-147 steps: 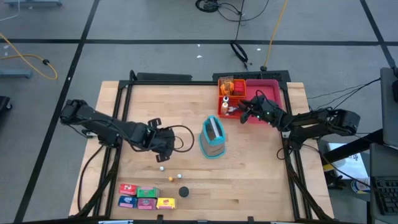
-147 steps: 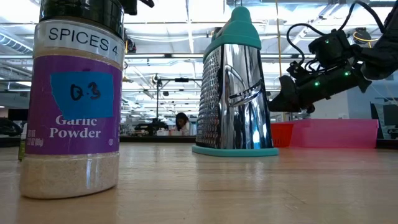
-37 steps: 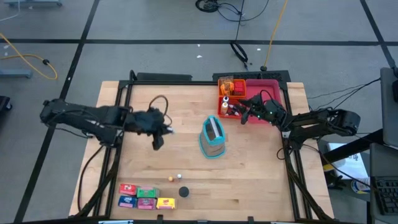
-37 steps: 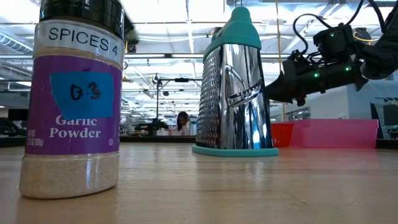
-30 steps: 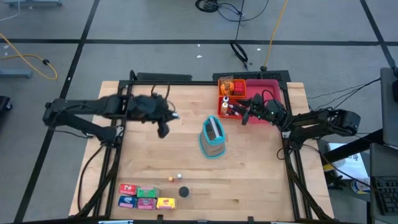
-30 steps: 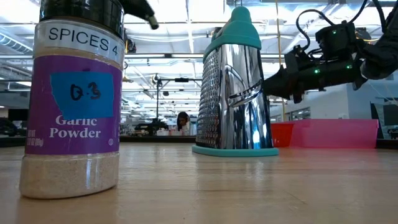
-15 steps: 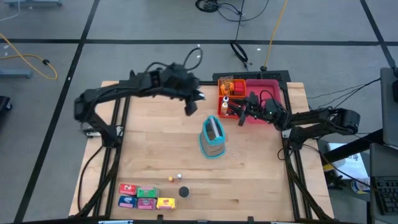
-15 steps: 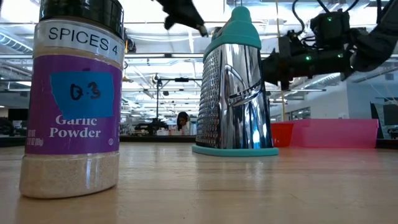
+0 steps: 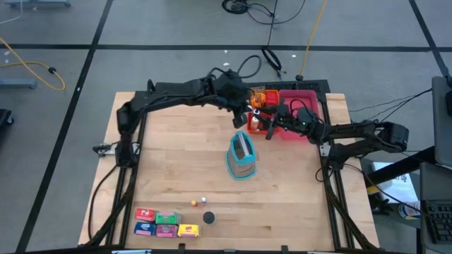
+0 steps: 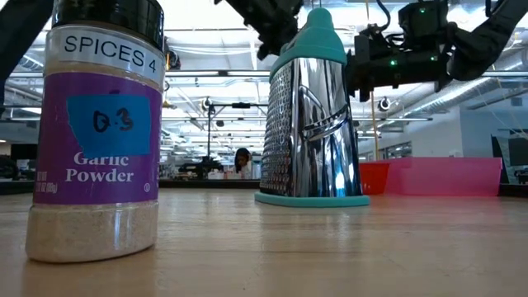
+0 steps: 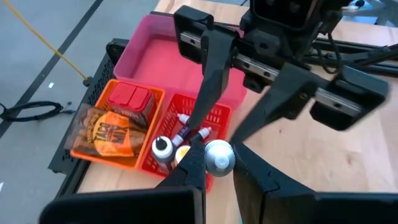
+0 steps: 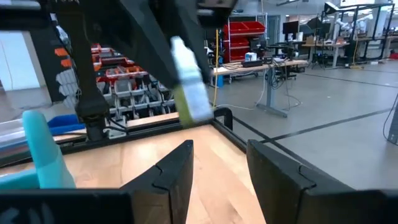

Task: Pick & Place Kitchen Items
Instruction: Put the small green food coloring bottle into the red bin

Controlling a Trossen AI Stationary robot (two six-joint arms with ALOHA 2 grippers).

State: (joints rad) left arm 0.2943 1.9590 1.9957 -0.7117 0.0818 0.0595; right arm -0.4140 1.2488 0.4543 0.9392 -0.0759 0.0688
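- Garlic powder jar (image 10: 97, 132) sits so close in the low view that its cap runs off the top edge.
- Grater (image 10: 313, 111) hides the red basket (image 9: 258, 121) there.
- Small pieces (image 9: 198, 202) by the boxes: too tiny to identify.

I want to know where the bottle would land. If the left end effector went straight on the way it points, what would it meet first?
Probably the red basket and the small bottles already in it: the left end effector, shut on a small white-capped bottle, points down at it. The right end effector hangs close by; depth is unclear.

Two dark jointed arms, looping black cables, green indicator lights, black angular claw fingers (image 11: 273, 99)
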